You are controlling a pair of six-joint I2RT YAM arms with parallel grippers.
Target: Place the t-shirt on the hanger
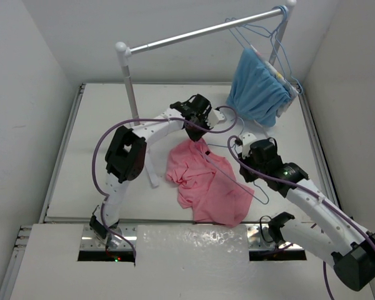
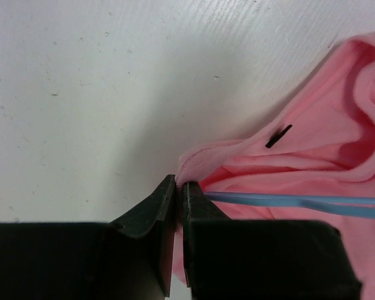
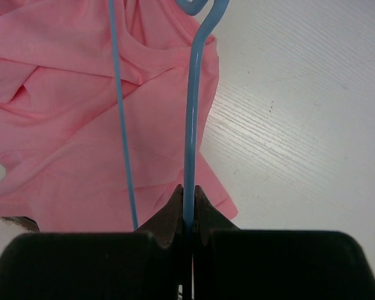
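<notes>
The t-shirt [image 1: 203, 181] lies crumpled on the desk [image 1: 112, 125]. The left hand [image 2: 180, 190] pinches a fold at its edge, perhaps the collar; the right hand [image 3: 189, 203] is clamped on the hanger [image 3: 190, 125], which reaches across the shirt.

Left arm [image 1: 153, 129] reaches far and rightward, wrist bent down. Left gripper [image 2: 180, 187]: jaws pinched on t-shirt [image 2: 312, 162] edge. Right arm [image 1: 312, 200] angles far-left from the near right. Right gripper [image 3: 189, 195]: jaws clamped on hanger [image 3: 189, 125] wire.
</notes>
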